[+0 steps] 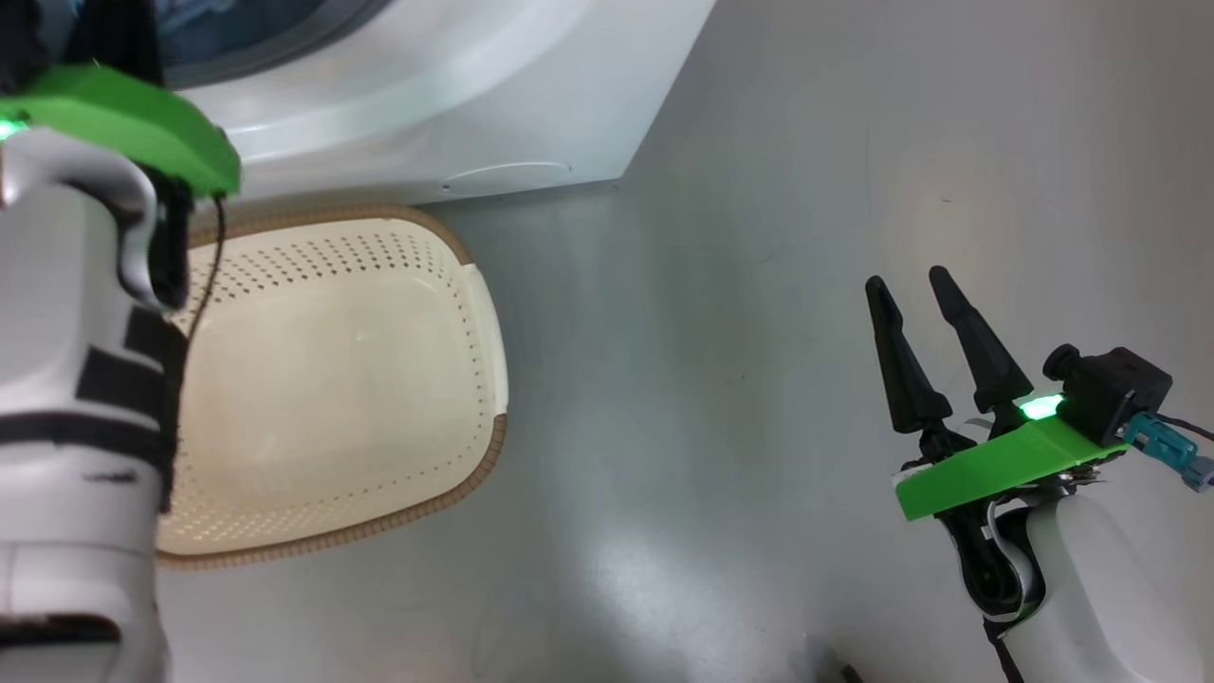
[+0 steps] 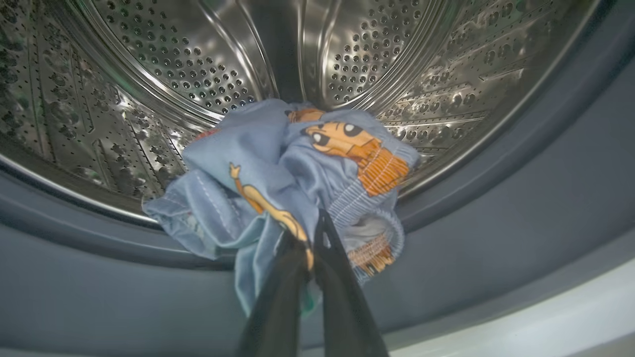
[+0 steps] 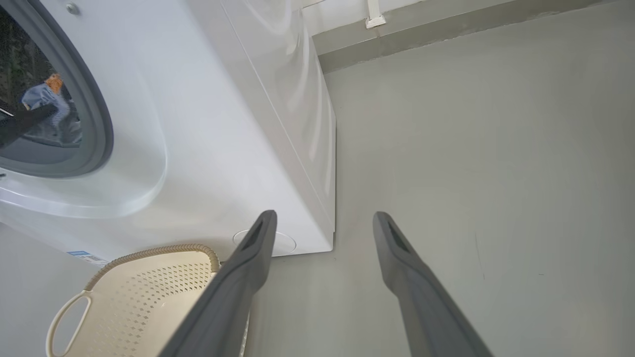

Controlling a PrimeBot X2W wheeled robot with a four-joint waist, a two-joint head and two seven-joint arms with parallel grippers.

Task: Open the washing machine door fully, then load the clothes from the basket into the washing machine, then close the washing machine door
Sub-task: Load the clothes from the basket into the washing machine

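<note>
Against the perforated steel drum [image 2: 198,64], my left gripper [image 2: 306,233] pinched the blue, orange-printed cloth garment [image 2: 278,163], bunched beyond the fingertips [image 2: 323,237] on the grey-blue rubber gasket [image 2: 496,223]. My right gripper [image 1: 906,278] hung spread above grey floor [image 1: 759,379].

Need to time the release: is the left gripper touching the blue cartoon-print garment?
Touching. In the left wrist view the left gripper pinches a fold of the blue cartoon-print garment between its fingers at the mouth of the drum.
</note>
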